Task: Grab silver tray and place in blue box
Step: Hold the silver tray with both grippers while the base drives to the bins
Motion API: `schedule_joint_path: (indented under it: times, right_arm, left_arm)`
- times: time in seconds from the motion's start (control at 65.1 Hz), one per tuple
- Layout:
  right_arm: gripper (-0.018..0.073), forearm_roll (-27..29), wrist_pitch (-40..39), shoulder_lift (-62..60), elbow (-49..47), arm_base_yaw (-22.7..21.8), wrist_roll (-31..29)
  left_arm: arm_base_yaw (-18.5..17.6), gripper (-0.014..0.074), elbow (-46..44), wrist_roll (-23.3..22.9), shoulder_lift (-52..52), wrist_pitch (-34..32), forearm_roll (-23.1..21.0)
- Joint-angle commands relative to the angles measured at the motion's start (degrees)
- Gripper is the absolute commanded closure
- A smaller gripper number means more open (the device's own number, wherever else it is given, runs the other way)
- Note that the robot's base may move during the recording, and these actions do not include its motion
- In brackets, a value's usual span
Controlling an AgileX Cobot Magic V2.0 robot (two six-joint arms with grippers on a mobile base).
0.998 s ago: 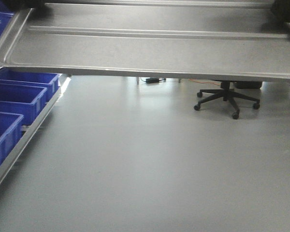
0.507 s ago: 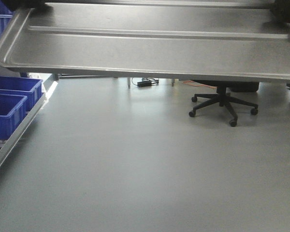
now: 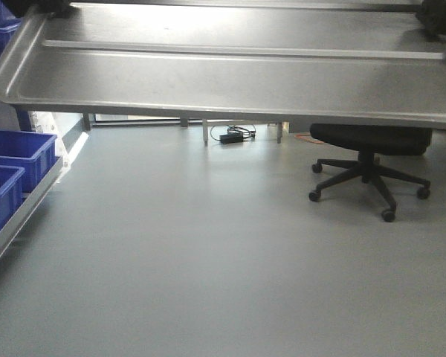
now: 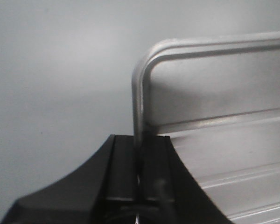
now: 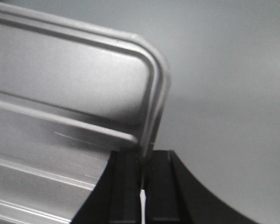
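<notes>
**Around the silver tray**

The silver tray spans the top of the front view, its end rims pinched in the left hand and the right hand (one per end). Bins sit below-left of it, and a chair stands below-right on the floor.

Glare washed the silver tray toward 12 o'clock under flat indoor light. Both wrist views were soft, darkest at 6 o'clock.

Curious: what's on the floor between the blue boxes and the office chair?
Bare grey floor in the front view; a cable bundle lies farther back.
</notes>
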Motion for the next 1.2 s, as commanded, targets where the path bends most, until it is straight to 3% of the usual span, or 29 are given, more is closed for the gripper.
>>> schedule_joint_path:
  times: [0.0, 1.183]
  right_arm:
    - [0.0503, -2.8, 0.1, -1.4, -1.5, -0.1, -1.7]
    - [0.0503, -2.8, 0.1, -1.3, -1.5, -0.1, -1.7]
  left_arm:
    - [-0.2, 0.0693, -1.8, 0.9, -1.7, -0.8, 3.2]
    - [-0.2, 0.0693, -1.8, 0.9, -1.7, -0.9, 2.1]
